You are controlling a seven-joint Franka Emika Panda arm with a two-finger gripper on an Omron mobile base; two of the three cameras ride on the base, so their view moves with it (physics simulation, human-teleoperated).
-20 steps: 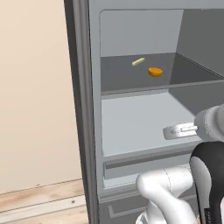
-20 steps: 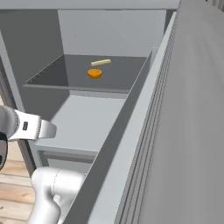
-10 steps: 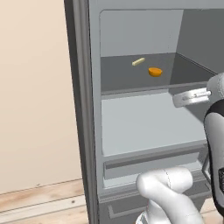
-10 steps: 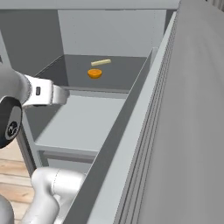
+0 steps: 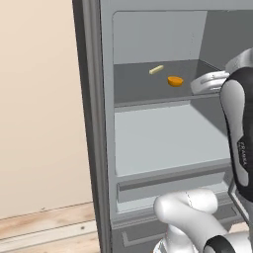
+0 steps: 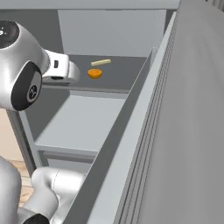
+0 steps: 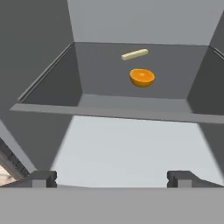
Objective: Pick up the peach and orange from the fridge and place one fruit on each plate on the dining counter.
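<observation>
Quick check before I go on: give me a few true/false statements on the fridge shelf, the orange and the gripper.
1. The orange lies on the upper shelf of the fridge. True.
2. The gripper is shut on the orange. False: it is open and short of the shelf.
3. A pale yellow stick lies behind the orange. True.
4. The stick touches the orange. False: they lie apart.
5. The fridge door is closed. False: it is open.

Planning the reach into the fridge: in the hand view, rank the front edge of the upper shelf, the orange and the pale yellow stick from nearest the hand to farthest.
1. Upper shelf front edge, just ahead of the open hand.
2. Orange, mid-shelf, slightly right.
3. Pale yellow stick, behind the orange, towards the back wall.
</observation>
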